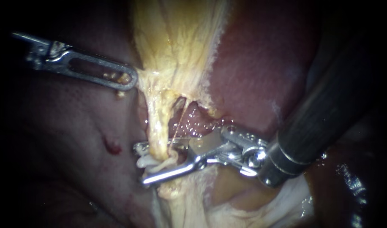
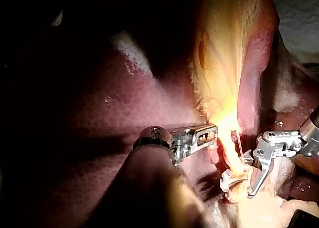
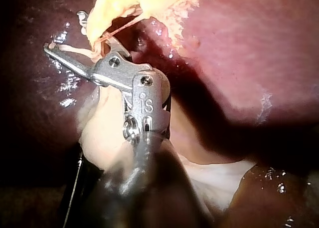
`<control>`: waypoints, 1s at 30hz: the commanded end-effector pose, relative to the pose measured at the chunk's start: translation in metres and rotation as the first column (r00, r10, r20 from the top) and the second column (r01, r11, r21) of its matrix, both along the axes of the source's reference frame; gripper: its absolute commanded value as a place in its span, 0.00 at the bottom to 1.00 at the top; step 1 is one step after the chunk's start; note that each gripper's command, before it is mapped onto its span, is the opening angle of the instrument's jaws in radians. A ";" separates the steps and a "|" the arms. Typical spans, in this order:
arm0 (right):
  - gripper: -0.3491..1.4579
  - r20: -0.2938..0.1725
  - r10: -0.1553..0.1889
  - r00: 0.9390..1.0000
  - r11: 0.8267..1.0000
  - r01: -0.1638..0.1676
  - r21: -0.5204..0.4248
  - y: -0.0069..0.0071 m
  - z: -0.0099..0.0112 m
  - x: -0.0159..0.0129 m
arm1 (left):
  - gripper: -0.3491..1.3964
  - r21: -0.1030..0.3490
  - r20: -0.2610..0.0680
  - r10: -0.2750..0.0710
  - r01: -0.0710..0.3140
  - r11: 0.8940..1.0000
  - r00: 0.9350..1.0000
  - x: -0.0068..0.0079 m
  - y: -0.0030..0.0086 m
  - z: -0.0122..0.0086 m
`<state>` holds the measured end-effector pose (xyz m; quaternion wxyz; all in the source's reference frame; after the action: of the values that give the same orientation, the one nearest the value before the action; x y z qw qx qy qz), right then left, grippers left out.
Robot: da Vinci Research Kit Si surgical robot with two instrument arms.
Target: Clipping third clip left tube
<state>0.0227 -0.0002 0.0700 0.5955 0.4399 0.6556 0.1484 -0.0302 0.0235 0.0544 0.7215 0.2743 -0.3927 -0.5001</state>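
**Left tube [image 1: 157, 135] lying in gaping tool, clip not yet squeezed**

Endoscope: tube is hanging from the yellow tissue [image 1: 176, 46] and passing btw. the two halves of the R instrument [image 1: 139, 164] tool, which are standing apart w/ a clear gap. White clip material [image 1: 145, 162] is showing on the tube there; count unclear. My read: positioning is about done, squeeze + release are left. L instrument [image 1: 132, 80] tool is clamping the yellow tissue's edge. Liver [image 1: 261, 63] is glistening wet, w/ a red spot [image 1: 112, 145].

L wrist: L instrument [image 2: 212, 135] is gripping tissue beside the tube [image 2: 232, 155]; R instrument [image 2: 237, 185] is straddling it further along.

R wrist: R instrument [image 3: 65, 32] tool is gaping around the tube [image 3: 97, 31]. A thin strand [image 3: 119, 28] is running just beside, so room is looking tight.
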 end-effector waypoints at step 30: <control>0.47 0.073 0.061 0.995 0.998 -0.061 0.004 0.0031 0.0030 -0.0051 | 0.00 0.000 0.000 0.000 0.000 1.000 1.000 0.0001 0.0000 0.0000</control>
<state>0.0175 0.0029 0.0730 0.6144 0.4153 0.6451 0.1841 -0.0301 0.0235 0.0544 0.7215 0.2743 -0.3925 -0.5001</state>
